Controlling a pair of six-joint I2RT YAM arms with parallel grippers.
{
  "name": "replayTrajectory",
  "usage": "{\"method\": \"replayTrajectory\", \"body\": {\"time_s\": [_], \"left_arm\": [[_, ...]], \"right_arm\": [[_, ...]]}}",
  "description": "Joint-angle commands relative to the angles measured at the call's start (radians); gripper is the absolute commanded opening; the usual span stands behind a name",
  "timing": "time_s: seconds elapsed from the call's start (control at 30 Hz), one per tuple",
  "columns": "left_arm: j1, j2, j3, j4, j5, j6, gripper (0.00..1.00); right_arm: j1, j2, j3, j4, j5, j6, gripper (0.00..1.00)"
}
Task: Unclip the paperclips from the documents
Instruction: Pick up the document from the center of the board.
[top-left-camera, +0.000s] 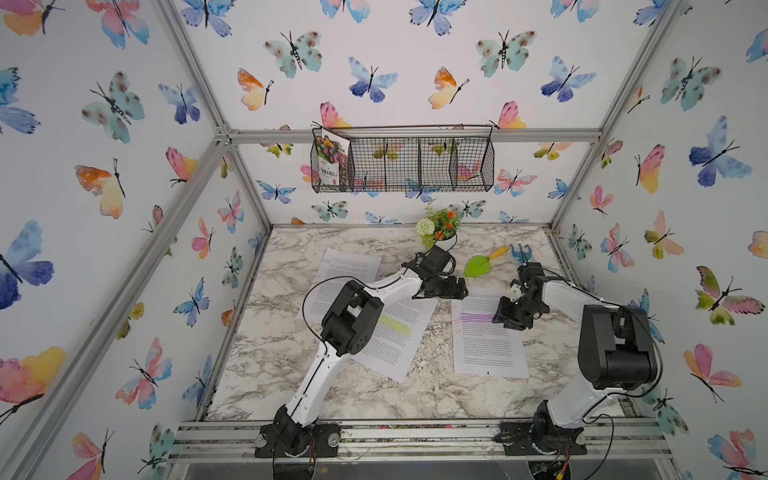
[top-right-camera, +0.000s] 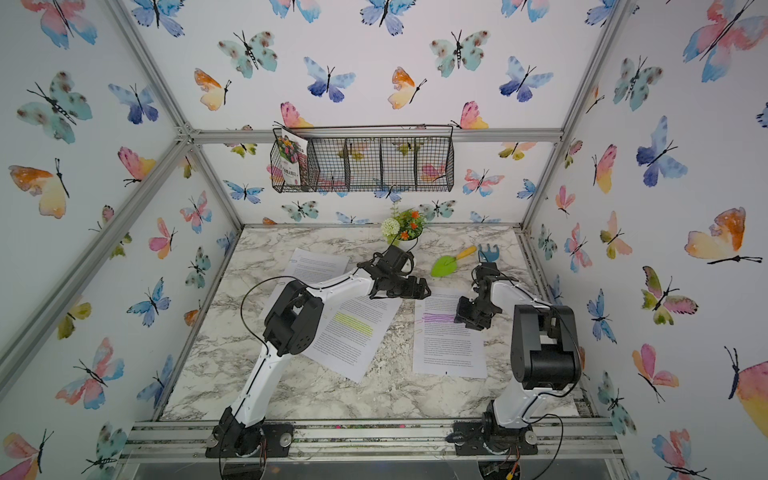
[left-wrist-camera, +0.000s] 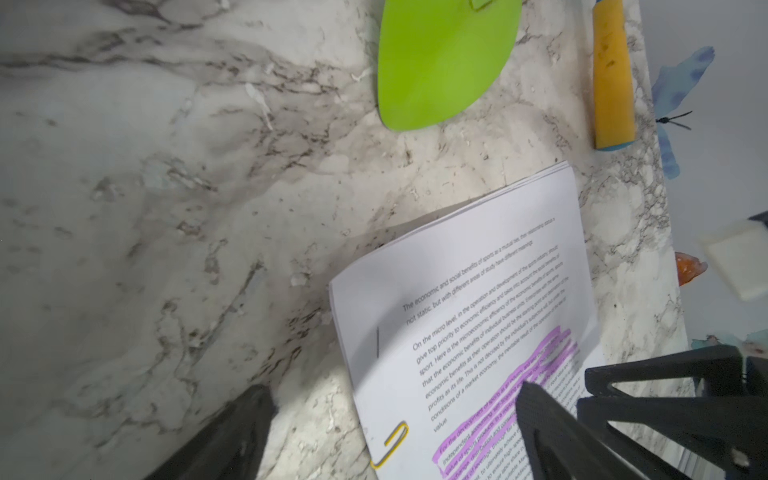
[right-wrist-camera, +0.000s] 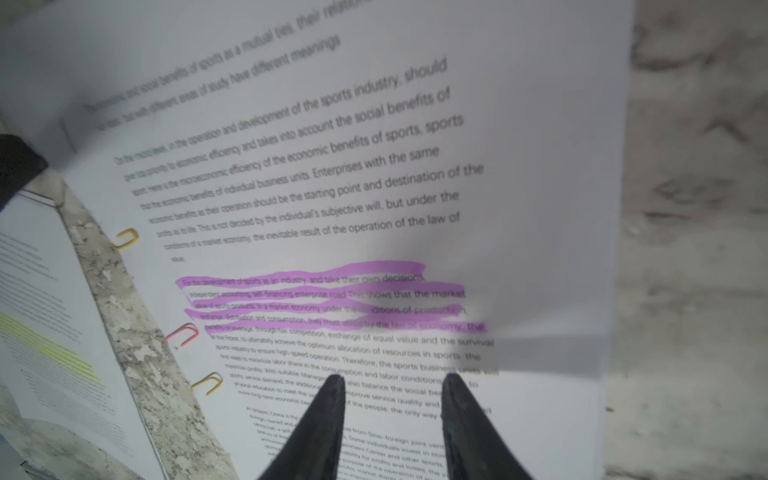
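Note:
Three white documents lie on the marble table: a purple-highlighted one (top-left-camera: 486, 332) (right-wrist-camera: 332, 187), a yellow-highlighted one (top-left-camera: 399, 332) and a plain one (top-left-camera: 345, 266). Along the purple document's edge sit a yellow paperclip (right-wrist-camera: 126, 239) (left-wrist-camera: 390, 444), a pink one (right-wrist-camera: 183, 334) and another yellow one (right-wrist-camera: 208, 382). My right gripper (right-wrist-camera: 395, 380) (top-left-camera: 505, 320) hovers over the purple document's text, jaws partly apart with nothing between them. My left gripper (left-wrist-camera: 392, 395) (top-left-camera: 461, 289) stands wide open over that document's top corner, straddling the edge near the yellow paperclip.
A green trowel (top-left-camera: 484, 262) with a yellow handle and a blue rake (top-left-camera: 520, 252) lie behind the purple document. A flower pot (top-left-camera: 440, 230) stands at the back edge. A wire basket (top-left-camera: 403, 160) on the wall holds a seed packet (top-left-camera: 330, 160).

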Motion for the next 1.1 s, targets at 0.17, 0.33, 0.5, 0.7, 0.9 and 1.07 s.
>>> {"method": "replayTrajectory", "body": {"time_s": [0.17, 0.33, 0.5, 0.7, 0.9, 1.07], "left_arm": [[-0.012, 0.042, -0.080, 0.152, 0.133, -0.021, 0.98], [-0.007, 0.035, -0.180, 0.328, 0.340, -0.115, 0.98], [-0.005, 0.000, -0.242, 0.471, 0.468, -0.219, 0.97], [-0.012, -0.014, -0.156, 0.260, 0.430, -0.126, 0.81], [-0.018, -0.016, -0.129, 0.108, 0.342, -0.010, 0.02], [-0.017, -0.099, -0.125, 0.076, 0.249, 0.016, 0.00]], "right_arm": [[-0.003, 0.054, -0.063, 0.058, -0.052, 0.000, 0.29], [-0.003, 0.077, -0.070, 0.066, -0.076, -0.004, 0.21], [-0.003, 0.096, -0.059, 0.065, -0.084, -0.008, 0.20], [-0.003, 0.101, -0.051, 0.062, -0.085, -0.012, 0.21], [-0.003, 0.091, -0.042, 0.065, -0.112, -0.020, 0.26], [-0.002, 0.010, -0.009, 0.052, -0.146, -0.093, 0.45]]}}
